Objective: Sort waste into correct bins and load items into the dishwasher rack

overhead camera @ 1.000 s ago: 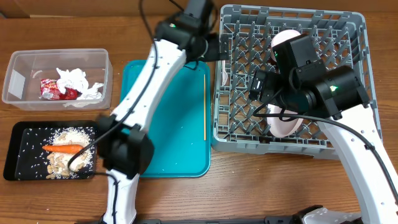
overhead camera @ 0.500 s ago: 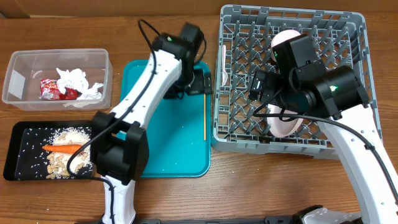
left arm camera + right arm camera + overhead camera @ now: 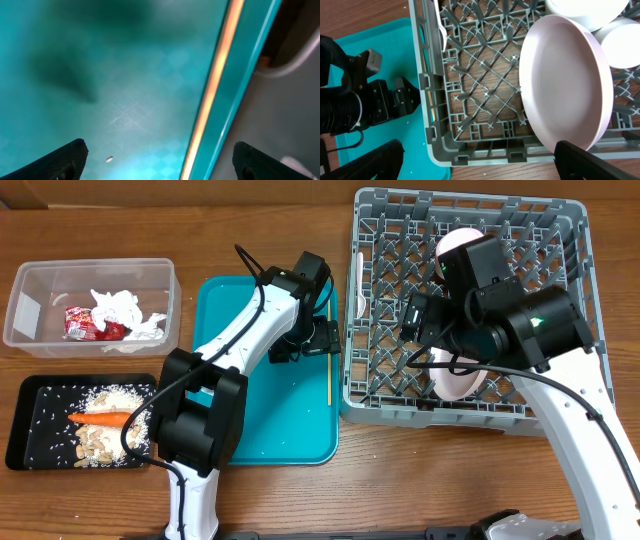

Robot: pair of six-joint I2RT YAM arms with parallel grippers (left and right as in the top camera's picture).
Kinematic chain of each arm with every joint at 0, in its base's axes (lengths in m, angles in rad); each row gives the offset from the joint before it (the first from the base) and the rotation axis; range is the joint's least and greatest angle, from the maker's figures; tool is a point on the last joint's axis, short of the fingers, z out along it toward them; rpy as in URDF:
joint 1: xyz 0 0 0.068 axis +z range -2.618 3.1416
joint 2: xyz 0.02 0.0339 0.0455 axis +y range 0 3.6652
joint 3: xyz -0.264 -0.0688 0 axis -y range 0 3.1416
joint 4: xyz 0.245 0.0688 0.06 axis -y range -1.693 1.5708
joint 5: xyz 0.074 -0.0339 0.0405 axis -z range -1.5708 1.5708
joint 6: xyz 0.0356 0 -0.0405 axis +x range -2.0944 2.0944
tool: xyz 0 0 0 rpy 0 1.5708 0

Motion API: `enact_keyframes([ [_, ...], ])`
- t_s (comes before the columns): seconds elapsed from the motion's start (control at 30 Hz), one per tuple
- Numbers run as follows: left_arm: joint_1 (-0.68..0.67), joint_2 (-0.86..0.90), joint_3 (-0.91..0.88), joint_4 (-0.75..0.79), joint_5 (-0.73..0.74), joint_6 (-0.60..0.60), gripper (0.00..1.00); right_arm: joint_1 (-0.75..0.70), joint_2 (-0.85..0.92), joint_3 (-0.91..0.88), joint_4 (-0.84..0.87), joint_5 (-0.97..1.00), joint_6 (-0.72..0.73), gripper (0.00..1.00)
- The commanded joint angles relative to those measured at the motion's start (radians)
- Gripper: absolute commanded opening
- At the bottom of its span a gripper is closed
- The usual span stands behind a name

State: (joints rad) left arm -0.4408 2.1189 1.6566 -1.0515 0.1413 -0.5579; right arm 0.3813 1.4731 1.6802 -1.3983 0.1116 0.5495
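A thin wooden chopstick (image 3: 329, 350) lies along the right edge of the teal tray (image 3: 260, 420). My left gripper (image 3: 316, 337) is open and empty just above the tray. In the left wrist view the chopstick (image 3: 212, 85) runs between the open fingers (image 3: 160, 165). My right gripper (image 3: 480, 160) is open and empty over the front left of the grey dishwasher rack (image 3: 560, 415). The rack (image 3: 427, 95) holds a pale pink plate (image 3: 565, 85) on edge, white bowls (image 3: 585, 7) and a white spoon (image 3: 358, 280). The clear tub (image 3: 25, 330) holds white napkins (image 3: 118, 307) and the red wrapper (image 3: 85, 325). The black tray (image 3: 30, 450) holds rice (image 3: 120, 396) and the carrot (image 3: 100, 418).
Small rice grains dot the teal tray (image 3: 108, 159). The tray's right rim lies close against the rack's left wall. Bare wooden table (image 3: 400, 480) shows in front of the tray and the rack.
My left gripper has moved from the rack's upper left corner down onto the teal tray, beside the chopstick. The right arm has not moved.
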Motion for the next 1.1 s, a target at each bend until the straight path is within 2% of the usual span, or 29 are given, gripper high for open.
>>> enact_keyframes([
  [0.0,-0.002,-0.044,0.068,-0.033,0.047,0.039,0.95,0.0,-0.002,0.014,0.006,0.011,0.0,1.0],
  [0.17,0.035,-0.233,0.146,-0.146,-0.007,0.044,1.0,0.0,-0.002,0.014,0.006,0.011,0.0,1.0],
  [0.23,0.077,-0.301,0.146,-0.21,-0.108,-0.006,1.0,0.0,-0.002,0.014,0.006,0.011,0.0,1.0],
  [0.27,0.119,-0.341,0.146,-0.262,-0.197,-0.057,1.0,0.0,-0.002,0.014,0.006,0.011,0.0,1.0],
  [0.33,0.209,-0.389,0.146,-0.323,-0.278,-0.095,1.0,0.0,-0.002,0.014,0.006,0.011,0.0,1.0],
  [0.53,0.529,-0.405,0.145,-0.463,-0.275,-0.094,1.0,0.0,-0.002,0.014,0.006,0.011,0.0,1.0],
  [0.6,0.618,-0.398,0.145,-0.499,-0.27,-0.094,1.0,0.0,-0.002,0.015,0.029,0.069,-0.031,1.0],
  [0.73,0.692,-0.397,0.145,-0.519,-0.29,-0.092,1.0,0.0,-0.002,0.015,0.031,0.016,-0.027,1.0],
  [0.8,0.713,-0.397,0.145,-0.519,-0.381,-0.099,1.0,0.0,-0.002,0.015,0.025,0.0,-0.027,1.0],
  [0.9,0.75,-0.397,0.145,-0.52,-0.38,-0.159,1.0,0.0,-0.002,0.015,0.037,-0.036,-0.021,1.0],
  [1.0,0.789,-0.397,0.145,-0.521,-0.303,-0.172,1.0,0.0,-0.002,0.015,0.057,-0.186,-0.025,1.0],
  [1.07,0.79,-0.397,0.145,-0.513,-0.301,-0.172,1.0,0.0,-0.002,0.015,0.143,-0.353,-0.072,1.0],
])
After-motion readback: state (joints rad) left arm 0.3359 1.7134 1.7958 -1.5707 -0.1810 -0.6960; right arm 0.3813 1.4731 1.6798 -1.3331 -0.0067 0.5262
